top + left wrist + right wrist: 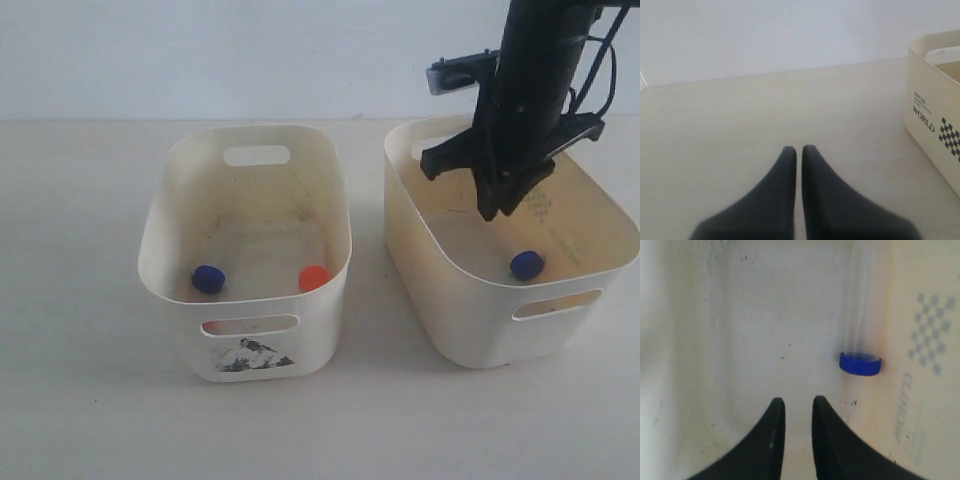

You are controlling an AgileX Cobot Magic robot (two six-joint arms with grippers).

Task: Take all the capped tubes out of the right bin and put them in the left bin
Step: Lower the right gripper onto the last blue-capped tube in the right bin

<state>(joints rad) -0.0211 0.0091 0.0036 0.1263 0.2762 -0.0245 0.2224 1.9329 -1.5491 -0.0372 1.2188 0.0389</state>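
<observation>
Right claw [795,402] inside right bin [925,405]; blue-capped tube [859,340] just beside, not touching.

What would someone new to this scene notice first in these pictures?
The black right gripper catches the eye first. It hangs over the cream-white oval plastic right bin, just above the one clear blue-capped tube resting inside. Next come the bright orange-red cap and the dark blue cap of two tubes in the matching, stickered left bin.
</observation>
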